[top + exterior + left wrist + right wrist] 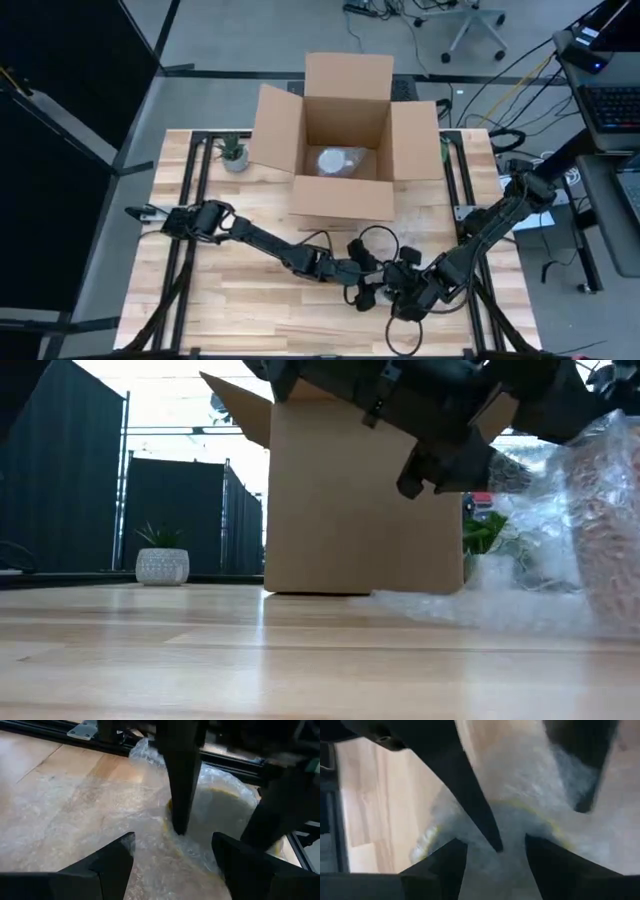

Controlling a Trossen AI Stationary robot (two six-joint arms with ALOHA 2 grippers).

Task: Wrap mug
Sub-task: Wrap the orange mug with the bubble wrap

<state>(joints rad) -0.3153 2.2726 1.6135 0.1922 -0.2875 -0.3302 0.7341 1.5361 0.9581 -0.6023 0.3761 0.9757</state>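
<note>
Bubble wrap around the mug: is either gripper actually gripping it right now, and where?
No. Both grippers, left and right, hang open over the bubble wrap covering the mug.

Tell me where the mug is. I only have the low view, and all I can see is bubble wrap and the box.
Observer: The mug sits under the bubble wrap near the front of the table. Its yellow rim shows through in the left wrist view.
Operator: Is the left pincer holding it?
Observer: No. The left pincer is open, just above the wrap beside the rim.
Operator: And the right one?
Observer: The right pincer is open too, close over the wrapped rim.
Operator: Anything in the box yet?
Observer: Yes, the cardboard box holds one bubble-wrapped bundle.
</note>
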